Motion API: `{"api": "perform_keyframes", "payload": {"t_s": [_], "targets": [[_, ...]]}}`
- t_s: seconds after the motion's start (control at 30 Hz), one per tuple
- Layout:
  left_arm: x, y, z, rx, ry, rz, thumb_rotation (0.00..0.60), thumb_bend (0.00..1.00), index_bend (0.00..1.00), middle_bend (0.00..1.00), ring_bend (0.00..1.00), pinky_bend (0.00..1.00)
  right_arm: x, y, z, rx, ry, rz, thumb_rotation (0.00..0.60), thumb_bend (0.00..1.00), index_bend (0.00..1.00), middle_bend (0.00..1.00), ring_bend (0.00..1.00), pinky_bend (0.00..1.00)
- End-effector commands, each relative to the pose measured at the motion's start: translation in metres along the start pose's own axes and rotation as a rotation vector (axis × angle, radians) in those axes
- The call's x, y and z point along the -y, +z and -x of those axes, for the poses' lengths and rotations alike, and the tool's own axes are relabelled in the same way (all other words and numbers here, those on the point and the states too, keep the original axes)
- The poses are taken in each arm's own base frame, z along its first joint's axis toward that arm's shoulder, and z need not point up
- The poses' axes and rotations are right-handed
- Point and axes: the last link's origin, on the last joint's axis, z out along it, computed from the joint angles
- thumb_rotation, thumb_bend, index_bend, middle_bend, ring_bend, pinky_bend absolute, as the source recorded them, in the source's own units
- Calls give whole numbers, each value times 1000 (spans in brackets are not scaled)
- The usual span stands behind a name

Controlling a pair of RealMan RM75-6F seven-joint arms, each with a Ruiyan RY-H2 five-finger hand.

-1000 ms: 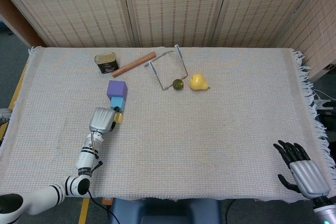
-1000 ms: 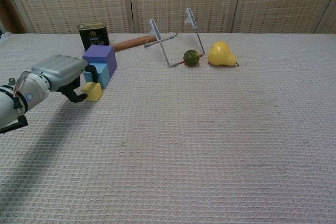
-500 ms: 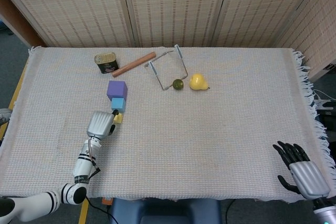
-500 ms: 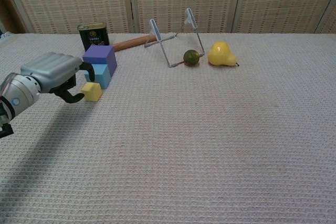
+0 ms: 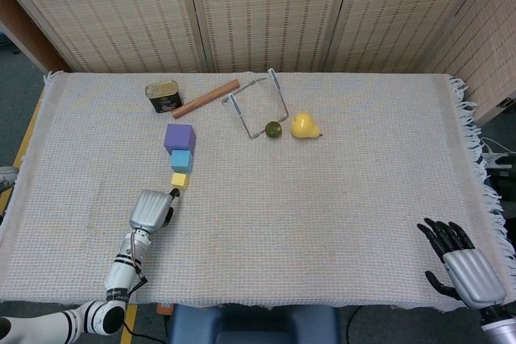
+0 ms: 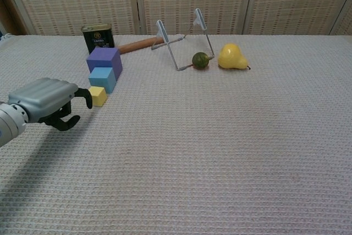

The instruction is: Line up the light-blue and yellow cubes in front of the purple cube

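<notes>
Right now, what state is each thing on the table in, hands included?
purple cube: farthest in the row
light-blue cube: touching the purple cube
yellow cube: nearest, released
left hand: fingers curled, holding nothing
right hand: open, empty
can: upright
pear: lying down

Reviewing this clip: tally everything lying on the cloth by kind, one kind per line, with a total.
Cubes: 3 — purple cube, light-blue cube, yellow cube
Fruit: 2 — yellow pear, small green fruit
Tins: 1 — dark tin
Wooden rods: 1 — wooden rod
Wire stands: 1 — wire stand
Total: 8
</notes>
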Motion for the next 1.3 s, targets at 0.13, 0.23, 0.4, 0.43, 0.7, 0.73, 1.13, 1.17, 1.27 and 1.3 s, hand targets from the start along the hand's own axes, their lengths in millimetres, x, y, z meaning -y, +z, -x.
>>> {"api": "perform_keyframes", "payload": {"t_s": [0.13,0.23,0.4,0.43,0.7,0.73,1.13,1.17,1.27,1.3], "targets": [[1,5,2,10,0,-10,600,692,267,1000,1000,1000,-1,1,0,6,1,7,600,114,0,0,0,0],[3,8,4,27,-7,-14,600,703,260,1000,1000,1000,-2,1,-1,4,4,11,600,114,0,0,0,0],[4,12,6,45,-23,-16,600,704,246,1000,1000,1000,-3,3,0,10,6,19,600,114,0,0,0,0],[4,13,6,48,-24,-17,600,704,243,1000,1000,1000,-3,3,0,10,5,20,600,114,0,0,0,0],[5,20,5,49,-24,-26,600,700,233,1000,1000,1000,-4,4,0,12,4,28,600,114,0,0,0,0],[5,21,5,50,-25,-27,600,700,233,1000,1000,1000,-4,4,0,13,5,27,600,114,0,0,0,0],[7,23,7,53,-31,-36,600,693,229,1000,1000,1000,-5,4,0,9,5,31,600,114,0,0,0,0],[6,22,7,50,-32,-33,600,682,235,1000,1000,1000,-4,3,-1,8,5,30,600,114,0,0,0,0],[4,15,5,36,-36,-22,600,647,248,1000,1000,1000,-3,2,-1,4,4,26,600,114,0,0,0,0],[3,12,4,31,-38,-19,600,635,249,1000,1000,1000,-3,1,-1,3,4,23,600,114,0,0,0,0]]}}
